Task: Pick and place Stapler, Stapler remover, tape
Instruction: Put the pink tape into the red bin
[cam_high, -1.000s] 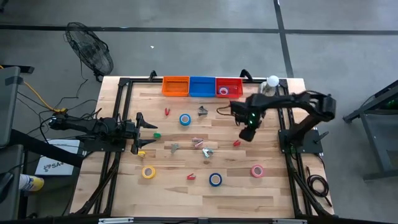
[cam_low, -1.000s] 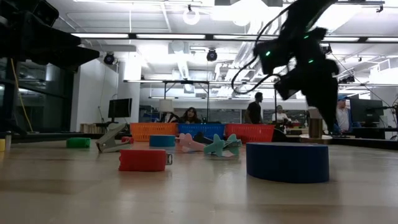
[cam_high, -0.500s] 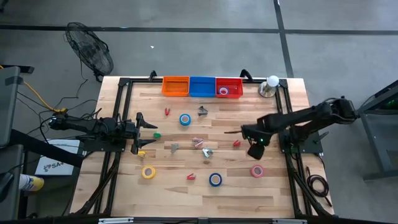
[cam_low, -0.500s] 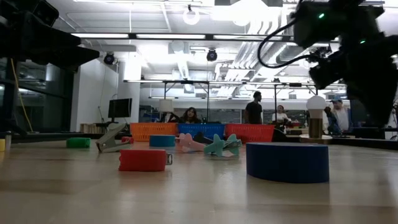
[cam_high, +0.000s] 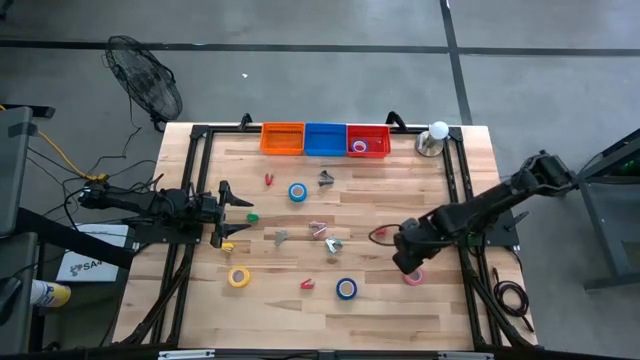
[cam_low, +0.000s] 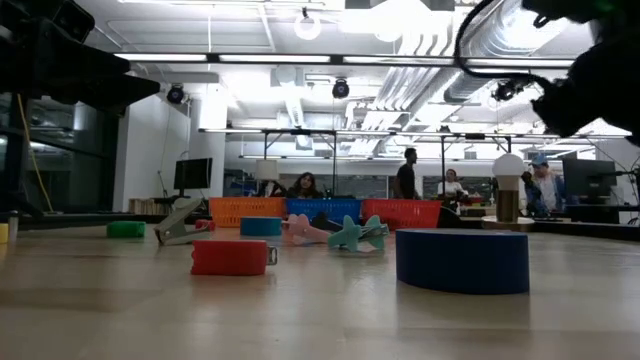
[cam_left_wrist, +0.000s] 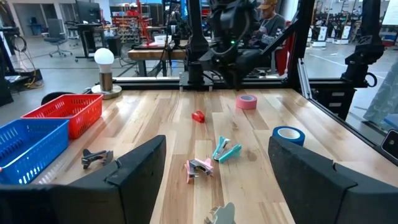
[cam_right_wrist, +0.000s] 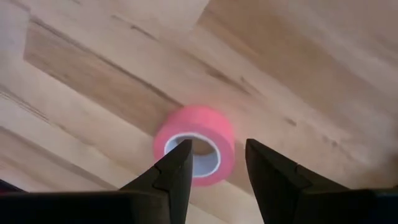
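The pink tape roll lies flat on the wooden table, at about four o'clock from the table's centre in the overhead view, and the right gripper now hangs directly over it. A second ago that arm was reaching up near the red bin at the far edge, where one tape roll already lies; it has since swung down the right side of the table to this spot. In the right wrist view its two fingers stand partly apart, one tip over the roll's open centre and the other just off its outer wall, with nothing between them yet. Judged from that line-up, the roll has been picked out as the next piece to lift, and a short drop and a squeeze on its wall are what the move calls for.

Outward from there, a blue tape roll sits at nine o'clock of the pink one, a yellow roll farther along toward the left side, and another blue roll lies up near the bins. Small staple removers are scattered across the middle of the table.

The left gripper waits at the table's nine o'clock edge, fingers spread wide and empty, unmoved over the last second.
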